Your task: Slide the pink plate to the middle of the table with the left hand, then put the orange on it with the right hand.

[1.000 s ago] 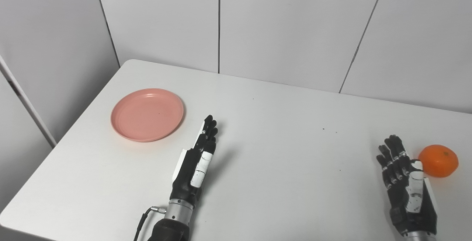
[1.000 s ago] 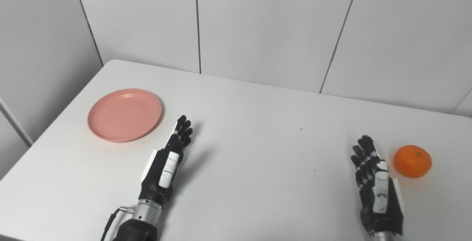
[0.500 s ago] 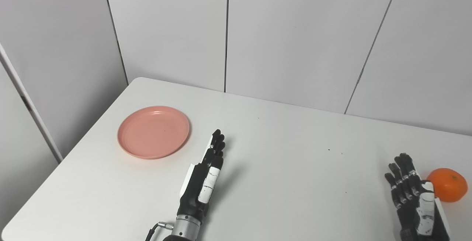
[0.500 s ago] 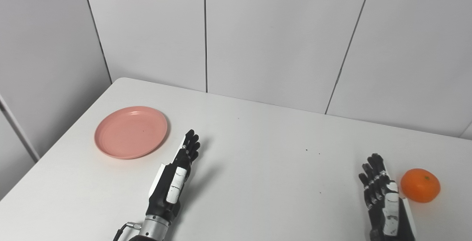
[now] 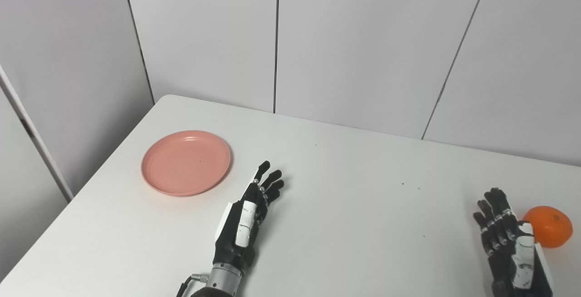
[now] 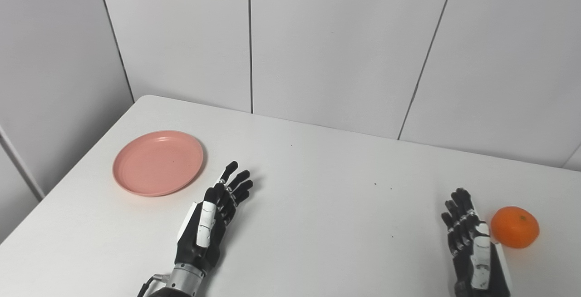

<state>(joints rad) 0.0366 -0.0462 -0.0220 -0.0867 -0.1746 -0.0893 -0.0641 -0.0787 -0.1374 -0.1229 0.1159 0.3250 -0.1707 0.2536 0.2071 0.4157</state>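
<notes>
Progress: none | pink plate [image 5: 186, 162] far-left on table [image 5: 354, 188], unmoved | orange [image 5: 547, 226] unplaced, beside right hand [image 5: 510, 242], empty, fingers spread | left hand [image 5: 247, 217] empty, fingers spread, short of plate

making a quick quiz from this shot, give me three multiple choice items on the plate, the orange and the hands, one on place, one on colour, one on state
1. Where is the pink plate?
A. middle of the table
B. left part of the table
C. beside the orange

2. What colour is the table?
A. white
B. brown
C. black

3. What is the right hand doing?
A. holding the orange
B. open beside the orange
C. resting on the plate

Answers: 1 B, it lies left of the left hand. 2 A, its bare top is white. 3 B, its fingers are apart and the orange sits on the table next to it.
</notes>
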